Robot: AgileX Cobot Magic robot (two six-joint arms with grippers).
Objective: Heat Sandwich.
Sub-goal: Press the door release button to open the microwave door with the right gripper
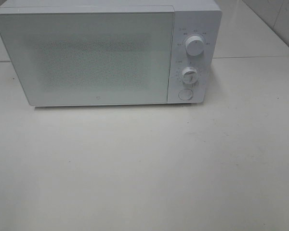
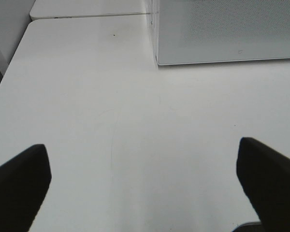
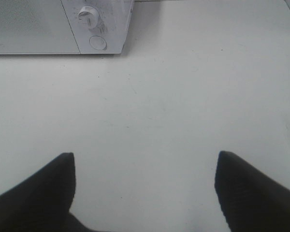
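Observation:
The sandwich is out of view in every frame. A white microwave [image 1: 101,53] stands at the back of the table with its door shut; two round knobs [image 1: 194,46] and a round button [image 1: 185,94] sit on its right panel. Neither arm shows in the exterior high view. In the left wrist view my left gripper [image 2: 144,169] is open, black fingers [image 2: 19,186] spread wide over bare table, the microwave's front corner [image 2: 222,34] ahead. My right gripper [image 3: 145,181] is open too, nothing between its fingers [image 3: 43,191], facing the microwave's panel [image 3: 94,26].
The white table [image 1: 144,168] stretches in front of the microwave. A second table surface [image 1: 250,33] adjoins behind, with a seam between them. The table's left edge [image 2: 12,63] shows in the left wrist view.

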